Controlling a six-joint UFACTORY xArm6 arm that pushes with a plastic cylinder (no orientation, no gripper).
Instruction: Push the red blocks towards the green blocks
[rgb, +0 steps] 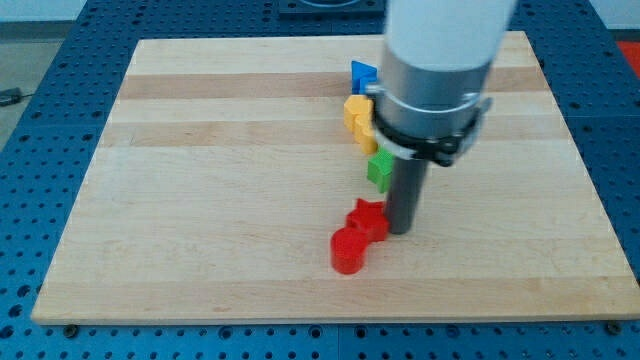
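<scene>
A red round block (348, 250) lies near the view's bottom centre. A red star-shaped block (366, 217) touches it up and to the right. My tip (399, 232) rests on the board right against the right side of the red star block. A green block (380, 169) sits just above the red star, partly hidden by the arm. Any second green block is hidden by the arm.
Two yellow blocks (357, 111) (366, 132) and a blue block (363, 75) stand in a line above the green block. The wide arm body (435, 70) covers the board's upper right. The wooden board (200, 180) ends at blue perforated table.
</scene>
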